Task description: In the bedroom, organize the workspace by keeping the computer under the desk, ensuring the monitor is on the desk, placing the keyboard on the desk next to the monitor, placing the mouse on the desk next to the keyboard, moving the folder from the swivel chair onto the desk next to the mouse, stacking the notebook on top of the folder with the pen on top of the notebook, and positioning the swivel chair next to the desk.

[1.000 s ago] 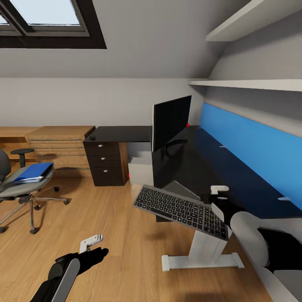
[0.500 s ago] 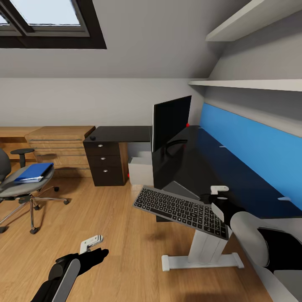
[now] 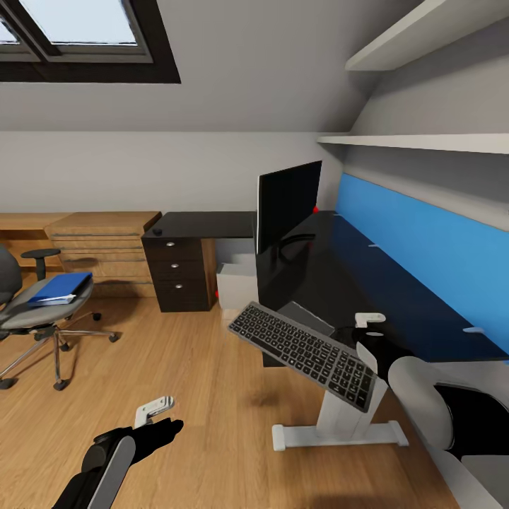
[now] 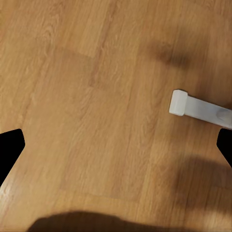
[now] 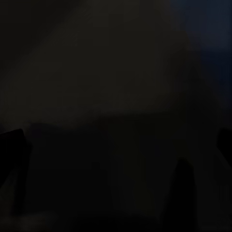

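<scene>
Gripping the tilted keyboard [image 3: 306, 350] beside the monitor [image 3: 288, 203]: right pincer [image 3: 365, 344]; left pincer [image 3: 157, 416] spread wide.

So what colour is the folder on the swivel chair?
Bright blue; the folder shows best in the head view.

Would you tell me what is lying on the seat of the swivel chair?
A blue folder lies on the swivel chair seat, white paper edges showing. Whatever might lie beneath the folder is covered.

No readable text, label or number anywhere.
</scene>
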